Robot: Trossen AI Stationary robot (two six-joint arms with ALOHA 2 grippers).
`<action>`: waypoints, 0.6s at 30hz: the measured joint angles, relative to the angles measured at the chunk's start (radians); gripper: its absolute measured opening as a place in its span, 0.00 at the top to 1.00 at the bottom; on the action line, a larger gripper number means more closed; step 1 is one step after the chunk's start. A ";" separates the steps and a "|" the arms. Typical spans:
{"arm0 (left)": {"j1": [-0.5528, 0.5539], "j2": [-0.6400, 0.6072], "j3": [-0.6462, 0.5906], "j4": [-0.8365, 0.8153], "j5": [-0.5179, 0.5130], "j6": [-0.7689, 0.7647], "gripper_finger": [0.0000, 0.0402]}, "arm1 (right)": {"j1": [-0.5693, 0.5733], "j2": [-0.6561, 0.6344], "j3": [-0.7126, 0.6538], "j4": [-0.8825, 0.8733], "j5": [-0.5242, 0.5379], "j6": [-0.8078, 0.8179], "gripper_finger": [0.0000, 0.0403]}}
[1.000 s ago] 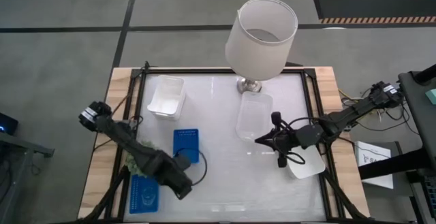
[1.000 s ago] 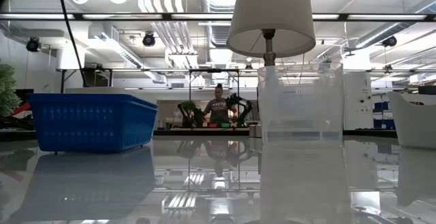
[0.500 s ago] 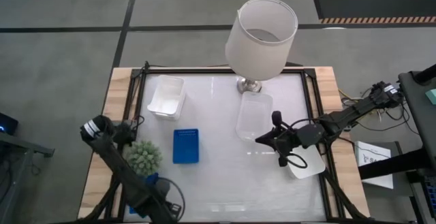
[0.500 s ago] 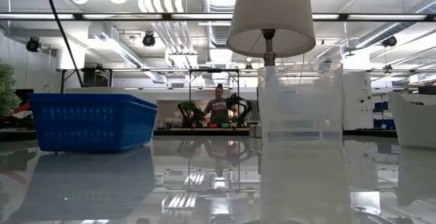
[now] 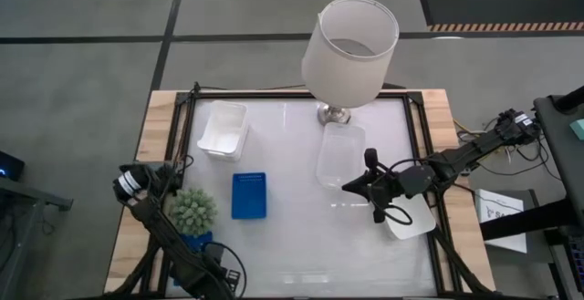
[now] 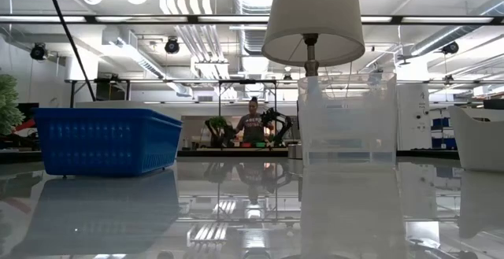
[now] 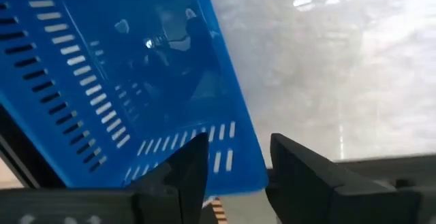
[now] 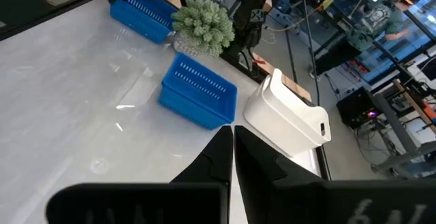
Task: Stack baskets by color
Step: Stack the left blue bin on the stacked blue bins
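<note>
1. The landmark here is the plant (image 5: 192, 211). The left pincer (image 7: 235, 176) is low at the near-left corner of the surface (image 5: 301, 245), just past the plant on the near side. Its fingers straddle the wall of a blue basket (image 7: 129, 81). They stand partly apart around the rim, so I judge the basket not yet gripped.
2. A second blue basket (image 5: 249, 195) lies flat just right of the plant. That is the likely target.
3. To do this step well, close on the basket and lift it clear of the plant's spikes before moving right. A low sweep could knock the plant over.
4. Turn the basket level and line up its long side with the target. Lower it straight so it nests rather than perching on a rim.
5. The right pincer (image 8: 231, 146) is shut and empty. It waits well right of the plant, between a clear basket (image 5: 339, 154) and a white basket (image 5: 411, 220).
6. Another white basket (image 5: 224, 129) sits beyond the plant, at the far-left corner.
</note>
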 joint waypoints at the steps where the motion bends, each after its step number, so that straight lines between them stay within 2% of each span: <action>1: 0.000 0.002 -0.002 0.000 -0.001 0.000 0.64 | 0.000 0.000 0.000 0.000 0.000 0.000 0.98; 6: -0.001 0.008 -0.002 0.012 -0.001 0.015 0.69 | 0.000 0.000 0.000 0.000 0.000 0.000 0.98; 15: -0.001 0.008 0.000 0.012 -0.001 0.017 0.96 | 0.000 0.000 -0.001 -0.003 -0.003 0.001 0.98; 18: -0.001 0.008 0.007 0.023 0.001 0.014 0.98 | 0.000 0.000 -0.001 -0.009 -0.004 0.001 0.98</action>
